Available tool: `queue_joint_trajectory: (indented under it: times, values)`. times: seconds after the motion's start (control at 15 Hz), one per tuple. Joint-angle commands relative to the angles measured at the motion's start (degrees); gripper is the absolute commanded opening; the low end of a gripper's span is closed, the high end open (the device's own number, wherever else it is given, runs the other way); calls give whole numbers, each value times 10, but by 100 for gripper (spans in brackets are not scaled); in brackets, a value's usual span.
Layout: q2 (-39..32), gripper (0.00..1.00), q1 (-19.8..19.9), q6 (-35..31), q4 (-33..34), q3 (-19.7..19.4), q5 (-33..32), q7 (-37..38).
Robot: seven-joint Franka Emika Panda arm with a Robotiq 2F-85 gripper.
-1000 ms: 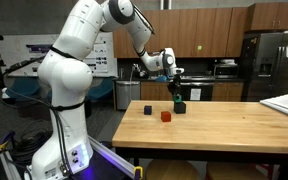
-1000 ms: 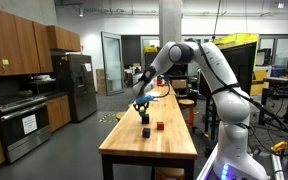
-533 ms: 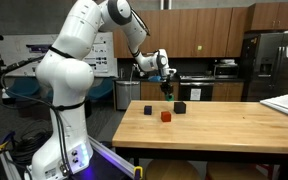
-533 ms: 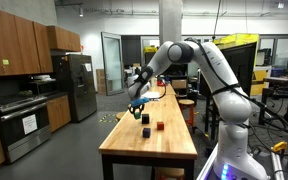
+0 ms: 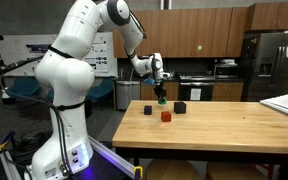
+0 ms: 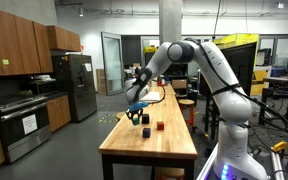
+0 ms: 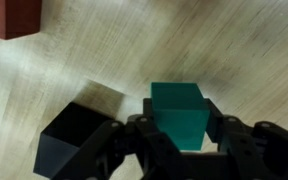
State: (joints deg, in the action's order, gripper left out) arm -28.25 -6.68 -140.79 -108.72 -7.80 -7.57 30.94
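Note:
My gripper (image 5: 161, 96) is shut on a teal-green block (image 7: 179, 115) and holds it above the wooden table (image 5: 234, 130). In the wrist view a black block (image 7: 74, 135) lies on the table just below and to the left of the held block, and a red block (image 7: 12, 15) sits at the top left corner. In an exterior view the held block (image 5: 162, 100) hangs between a black block (image 5: 148, 109) and a dark blue block (image 5: 181, 107), with the red block (image 5: 166, 116) in front. The gripper also shows in an exterior view (image 6: 135, 108).
A white flat object (image 5: 284, 105) lies at the far right end of the table. Kitchen cabinets, an oven and a steel fridge (image 5: 274, 60) stand behind. The robot's base (image 5: 64, 140) stands at the table's left end.
The gripper has lowered the teal-green block from above the black block and carried it left, towards the dark blue block.

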Motion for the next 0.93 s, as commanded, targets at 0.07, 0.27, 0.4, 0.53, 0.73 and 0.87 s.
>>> queue_joint_trajectory:
  times: [0.07,0.27,0.4,0.53,0.73,0.87]
  values:
    - [14,24,-2,-18,-26,14,33,-4]
    - [11,24,-3,-20,-26,20,51,1]
    - [9,24,-5,-21,-27,23,58,1]
    - [10,76,-6,-22,-30,24,59,-1]
    - [16,92,-9,-24,-37,23,56,1]
    - [24,99,-13,-25,-47,20,53,7]
